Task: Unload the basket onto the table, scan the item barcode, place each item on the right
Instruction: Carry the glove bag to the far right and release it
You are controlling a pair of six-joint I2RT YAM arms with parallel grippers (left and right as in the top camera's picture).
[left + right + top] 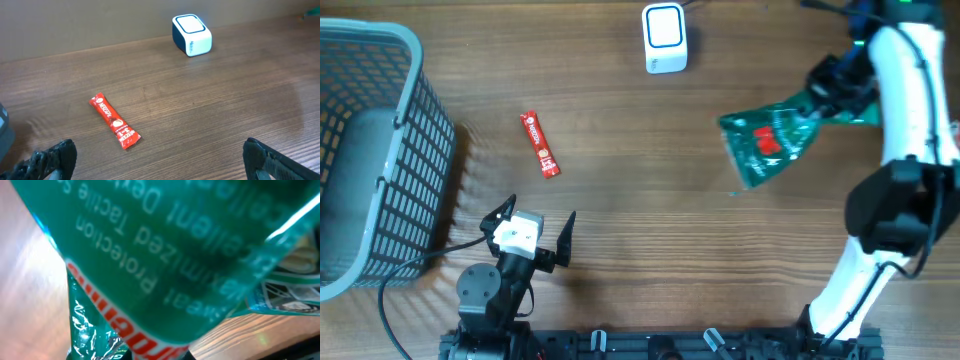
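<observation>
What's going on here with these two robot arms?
The right tool is shut on a green packet, holding it to the right of the white scanner, not yet in front of it. The left tool is open and empty, with a red sachet lying on the table ahead of it.

A basket stands at the left edge of the surface, reaching from the far side almost to the near side. The jaws of the left arm sit by the near edge, just right of the basket. A sachet lies flat on the surface beyond them, between the basket and the middle, apart from both. The scanner stands at the far edge near the middle, well beyond and right of the sachet. A pouch, held near its middle in the jaws of the right arm, is over the right half, nearer than the scanner and to its right.
</observation>
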